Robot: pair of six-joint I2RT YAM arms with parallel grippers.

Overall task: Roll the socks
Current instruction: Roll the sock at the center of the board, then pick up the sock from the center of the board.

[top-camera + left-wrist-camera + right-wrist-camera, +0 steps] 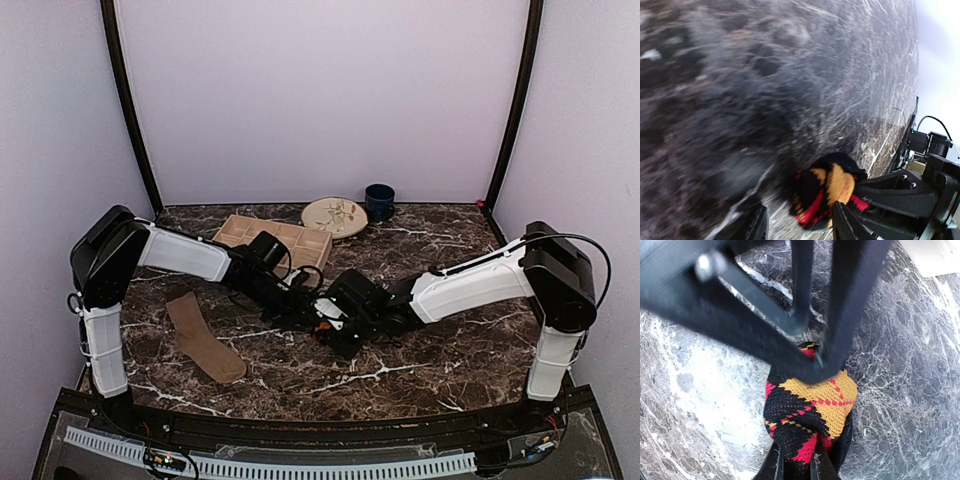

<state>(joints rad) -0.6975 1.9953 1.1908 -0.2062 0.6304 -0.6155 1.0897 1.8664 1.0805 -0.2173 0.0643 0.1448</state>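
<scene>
wooden tray (262,219) sitting behind arms, contents unclear | left gripper (799,207) jaws gaping against argyle sock (810,405) | right gripper (796,460) jaws pinching that sock

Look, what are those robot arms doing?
They are rolling socks. Both arms meet in the middle of the table over the argyle sock, which is bunched into a little ball. The right gripper pinches it, and the left gripper is open right beside it. The tan sock lies flat on the left, not yet rolled.
</scene>
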